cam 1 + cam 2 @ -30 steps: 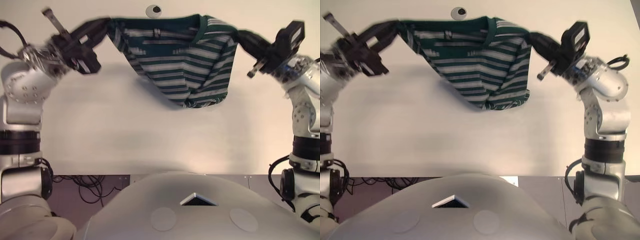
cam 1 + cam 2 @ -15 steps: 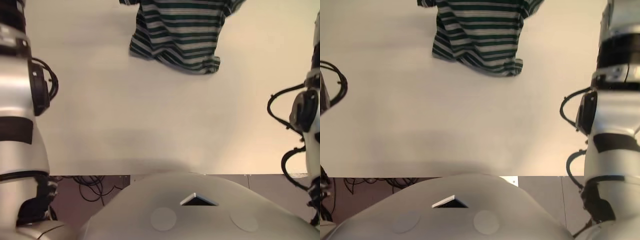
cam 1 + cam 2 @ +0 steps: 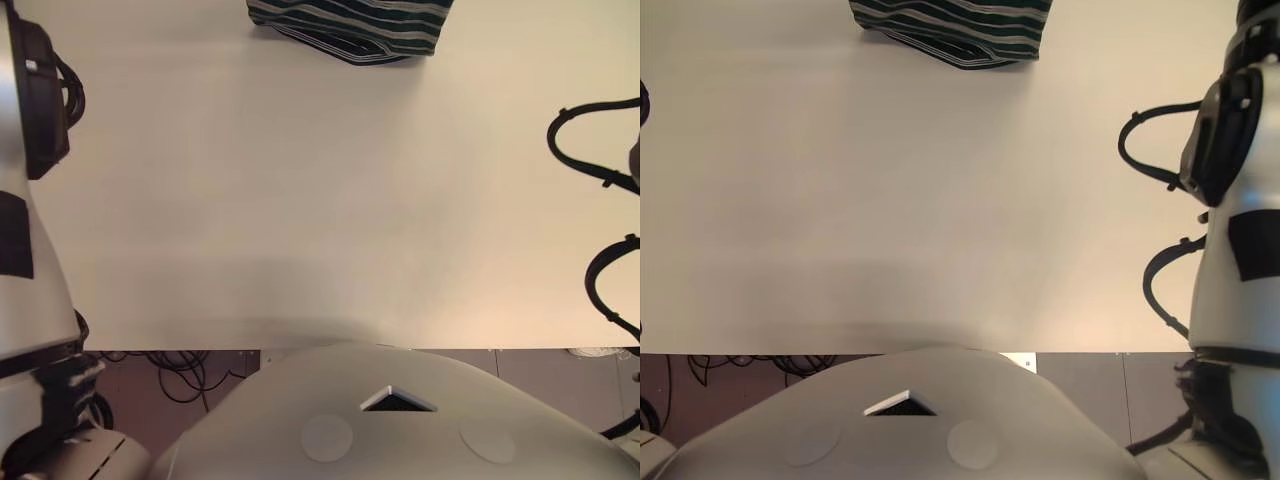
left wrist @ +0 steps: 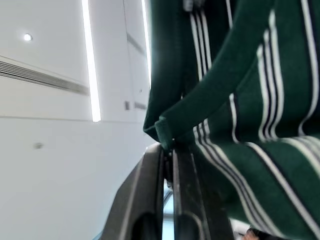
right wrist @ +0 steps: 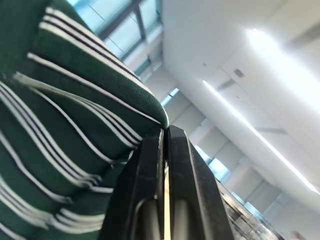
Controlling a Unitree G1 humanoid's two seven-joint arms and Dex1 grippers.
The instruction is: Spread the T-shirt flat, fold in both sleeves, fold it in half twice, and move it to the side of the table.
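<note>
The green T-shirt with white stripes hangs in the air; its lower hem (image 3: 350, 25) shows at the top edge of the head views, above the far part of the white table (image 3: 300, 200). In the left wrist view my left gripper (image 4: 168, 150) is shut on a fold of the T-shirt (image 4: 240, 100). In the right wrist view my right gripper (image 5: 164, 137) is shut on another edge of the T-shirt (image 5: 60, 125). Both wrist cameras look up toward the ceiling.
My raised left arm (image 3: 30, 200) runs along the left edge and my raised right arm (image 3: 1240, 250) along the right edge. The table's near edge (image 3: 300, 345) runs across the lower part, with cables (image 3: 180, 375) on the floor below it.
Both arms have lifted the T-shirt higher, so that its hem alone is left at the top edge. The grippers have risen past the top of the head views.
</note>
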